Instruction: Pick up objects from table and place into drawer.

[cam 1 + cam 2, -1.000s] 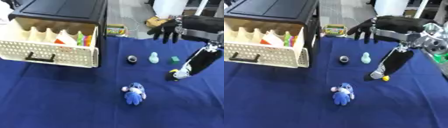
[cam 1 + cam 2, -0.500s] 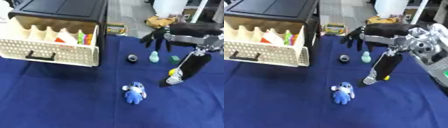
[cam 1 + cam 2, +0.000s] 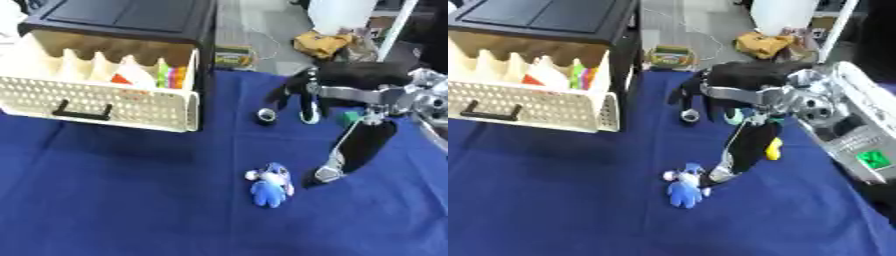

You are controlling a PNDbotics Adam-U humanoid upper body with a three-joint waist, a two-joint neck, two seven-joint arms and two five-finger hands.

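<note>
Blue-clothed counter (image 3: pixel 105 200) — right robot hand (image 3: pixel 302 92) hangs with fingers relaxed, holding nothing, and we judge the blue plush toy (image 3: pixel 271 184) soft, light — best pinched mid-body.

Blue-clothed table (image 3: pixel 114 200) bears blue plush toy (image 3: pixel 271 184), black ring (image 3: pixel 266 116).

Black right hand (image 3: pixel 710 92), silver wrist joint (image 3: pixel 811 105)

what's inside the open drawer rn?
The cream drawer holds a red piece, a white piece and some bright multicoloured items near its right end. Its perforated front wall hides the bottom.
</note>
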